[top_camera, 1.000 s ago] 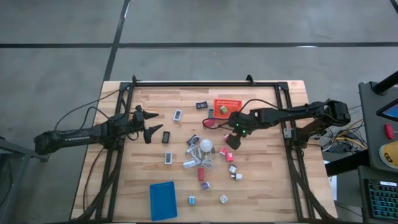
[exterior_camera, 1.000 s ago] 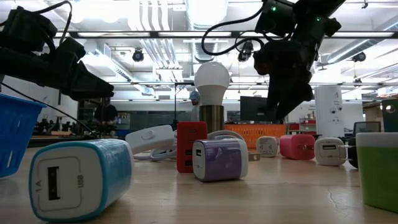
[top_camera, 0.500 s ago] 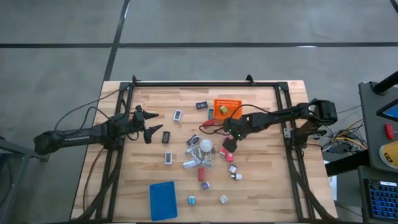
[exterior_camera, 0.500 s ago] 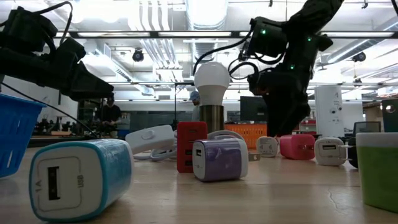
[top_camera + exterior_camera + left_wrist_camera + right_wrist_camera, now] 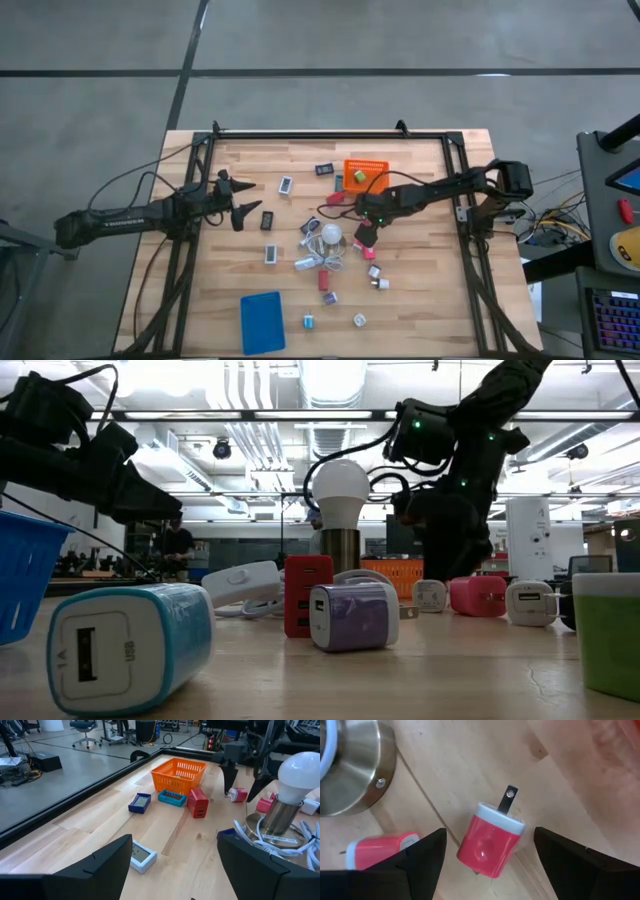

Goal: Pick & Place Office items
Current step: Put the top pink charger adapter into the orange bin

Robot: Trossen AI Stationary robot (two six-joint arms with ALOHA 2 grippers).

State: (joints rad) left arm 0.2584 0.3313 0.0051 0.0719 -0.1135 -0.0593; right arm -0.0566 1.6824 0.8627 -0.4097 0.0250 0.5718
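Right gripper [image 5: 363,236] is hanging over a pink charger [image 5: 366,250] right beside the white bulb [image 5: 330,235], fingers spread. Left gripper [image 5: 243,209] sits open over on the table's [image 5: 420,290] left side, near a dark flat piece [image 5: 267,220].

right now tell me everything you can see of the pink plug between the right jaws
The pink plug is a small charger with a glossy pink body, a white end cap and a metal prong with a hole. It lies on its side on the wooden table, between the open right gripper, untouched. A second pink plug lies apart beside it, near the lamp's metal base.
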